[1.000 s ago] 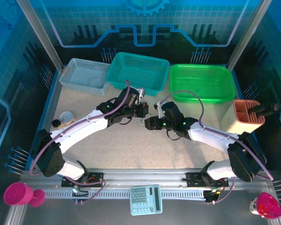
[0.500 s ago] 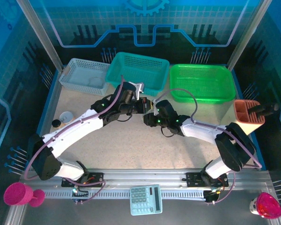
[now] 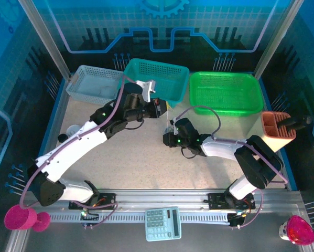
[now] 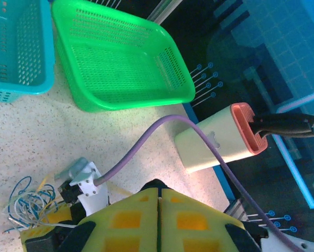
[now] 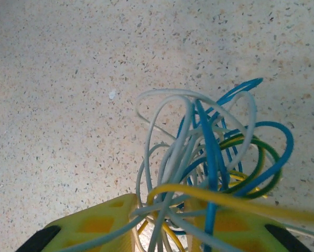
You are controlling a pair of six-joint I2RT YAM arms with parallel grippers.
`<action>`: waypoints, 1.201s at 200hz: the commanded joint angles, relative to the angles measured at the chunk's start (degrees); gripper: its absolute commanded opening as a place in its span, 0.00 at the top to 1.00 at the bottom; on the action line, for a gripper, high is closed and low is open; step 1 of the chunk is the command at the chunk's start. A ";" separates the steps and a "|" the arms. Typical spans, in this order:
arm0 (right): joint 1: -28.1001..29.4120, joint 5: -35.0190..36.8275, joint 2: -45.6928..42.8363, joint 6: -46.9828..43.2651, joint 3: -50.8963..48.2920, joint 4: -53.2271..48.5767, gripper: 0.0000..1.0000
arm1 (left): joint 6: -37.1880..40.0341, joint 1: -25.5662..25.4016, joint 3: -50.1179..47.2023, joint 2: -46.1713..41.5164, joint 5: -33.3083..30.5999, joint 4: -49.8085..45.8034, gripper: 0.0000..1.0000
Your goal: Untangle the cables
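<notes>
Cables (image 5: 206, 157): tangled thin loops in blue, whitish-grey, yellow and green, nipped in narrowed right gripper (image 5: 162, 231). Left gripper (image 4: 159, 220): closed on a thin cable strand.

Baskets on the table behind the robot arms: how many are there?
3, in a row along the far edge: a pale grey basket on the left, a teal basket in the middle, a green basket on the right. None seems hidden.

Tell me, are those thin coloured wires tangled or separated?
Tangled: the thin blue, white, yellow and green wire loops cross through one another in one clump.
</notes>
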 commanded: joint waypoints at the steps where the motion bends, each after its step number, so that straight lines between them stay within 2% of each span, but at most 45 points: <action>1: -0.36 0.95 0.90 0.94 -1.26 0.66 0.69 | 0.65 1.54 2.23 -2.80 0.86 0.23 1.00; 26: -0.31 0.87 0.84 1.19 -1.81 0.45 0.65 | 1.16 2.51 2.39 -3.97 0.70 0.04 1.00; 43: -0.32 0.53 0.27 1.21 -1.67 -0.37 0.58 | 1.65 2.78 2.42 -4.15 0.55 -0.33 1.00; 66: -0.22 -0.01 -1.56 0.80 -1.39 -2.32 0.43 | 2.25 2.81 1.61 -4.15 0.51 -0.27 1.00; 99: -0.13 0.37 -6.87 -0.67 -1.22 -6.73 0.32 | 2.44 2.91 -1.23 -4.07 0.61 1.53 1.00; 163: -0.24 0.71 -15.84 -3.58 1.07 -12.82 0.31 | 1.21 3.00 -2.43 -3.97 1.65 3.07 1.00; 209: 2.57 -0.80 -15.14 -5.06 2.88 -8.03 0.31 | 0.18 3.03 -1.00 -3.98 2.68 3.28 1.00; 240: 3.46 1.59 -11.63 -4.27 2.74 -1.29 0.32 | -1.52 3.01 -0.33 -3.81 3.71 4.43 1.00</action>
